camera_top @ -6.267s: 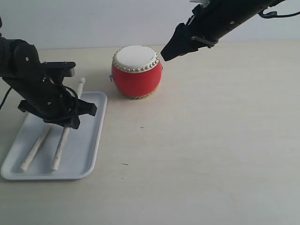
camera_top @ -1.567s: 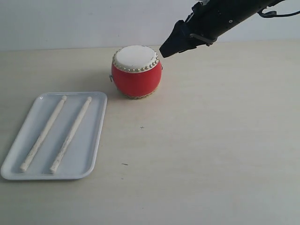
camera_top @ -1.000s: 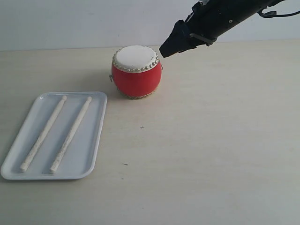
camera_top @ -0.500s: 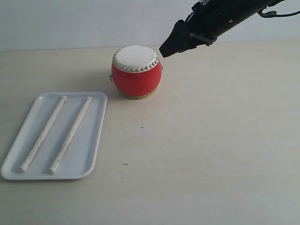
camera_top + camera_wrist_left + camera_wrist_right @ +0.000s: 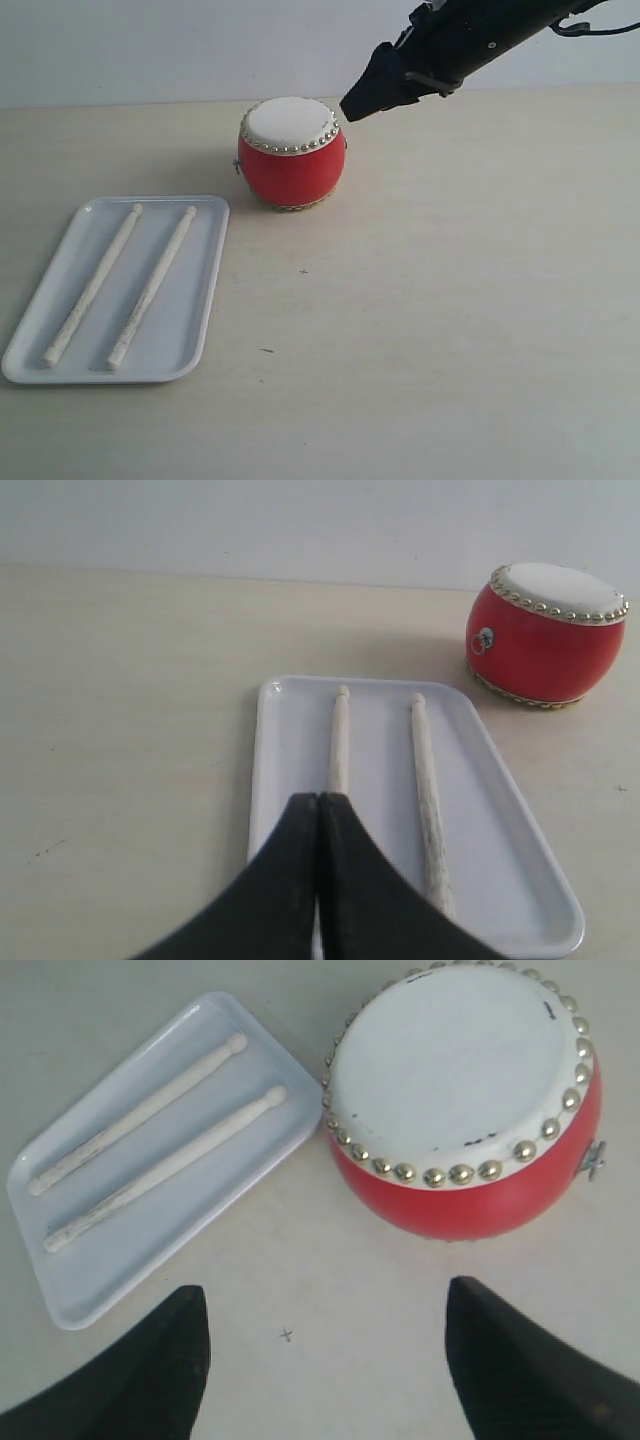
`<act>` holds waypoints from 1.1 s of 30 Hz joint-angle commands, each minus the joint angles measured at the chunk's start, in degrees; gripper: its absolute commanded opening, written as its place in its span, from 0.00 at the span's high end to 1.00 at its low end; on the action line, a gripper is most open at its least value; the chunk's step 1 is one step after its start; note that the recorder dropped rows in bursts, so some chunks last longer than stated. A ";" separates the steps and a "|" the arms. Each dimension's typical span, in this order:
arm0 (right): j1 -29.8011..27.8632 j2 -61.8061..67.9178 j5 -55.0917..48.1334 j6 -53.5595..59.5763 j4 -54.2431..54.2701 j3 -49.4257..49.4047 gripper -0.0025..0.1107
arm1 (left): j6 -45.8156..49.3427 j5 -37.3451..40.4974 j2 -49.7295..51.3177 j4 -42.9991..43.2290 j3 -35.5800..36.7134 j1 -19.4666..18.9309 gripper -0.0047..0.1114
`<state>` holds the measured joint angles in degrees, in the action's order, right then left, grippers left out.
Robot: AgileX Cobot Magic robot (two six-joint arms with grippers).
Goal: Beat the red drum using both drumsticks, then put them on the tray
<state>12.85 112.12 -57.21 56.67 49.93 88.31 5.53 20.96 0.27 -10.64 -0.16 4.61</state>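
Observation:
The red drum (image 5: 291, 153) with its white skin stands upright at the back middle of the table; it also shows as the red drum (image 5: 545, 632) and the red drum (image 5: 468, 1100). Both pale drumsticks (image 5: 92, 285) (image 5: 152, 287) lie side by side in the white tray (image 5: 195, 335) at the front left, with nothing touching them. The left wrist view shows the drumsticks (image 5: 340, 738) (image 5: 427, 780) in the tray (image 5: 520, 840). My left gripper (image 5: 319, 800) is shut and empty, out of the exterior view. My right gripper (image 5: 352, 107) hangs open and empty beside the drum's upper right; its fingertips (image 5: 190, 1305) stand wide apart.
A pale wall runs along the back of the beige table (image 5: 450, 300). A small dark cross mark (image 5: 303, 271) is on the tabletop in front of the drum.
Over the last second nothing has visibly moved. Several seconds ago the left arm stood over the tray at the sticks; it has since withdrawn from the exterior view.

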 commanded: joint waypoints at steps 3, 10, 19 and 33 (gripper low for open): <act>-0.19 -0.88 12.48 -3.38 -7.08 -1.18 0.41 | 0.13 -0.14 -0.27 -0.47 0.16 -0.10 0.95; -0.19 -14.48 39.57 -37.88 -34.08 -16.67 0.41 | 0.13 -0.24 -0.27 -0.48 0.16 -0.10 0.95; -0.19 -49.16 44.65 -41.79 -45.94 -40.09 0.41 | 0.13 -0.24 -0.27 -0.48 0.16 -0.10 0.95; -0.19 -88.49 39.76 -44.90 -45.82 -50.18 0.41 | 0.13 -0.24 -0.27 -0.48 0.16 -0.10 0.95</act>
<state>12.77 26.94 -15.74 13.30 4.41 38.66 5.53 20.96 0.27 -10.64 -0.16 4.61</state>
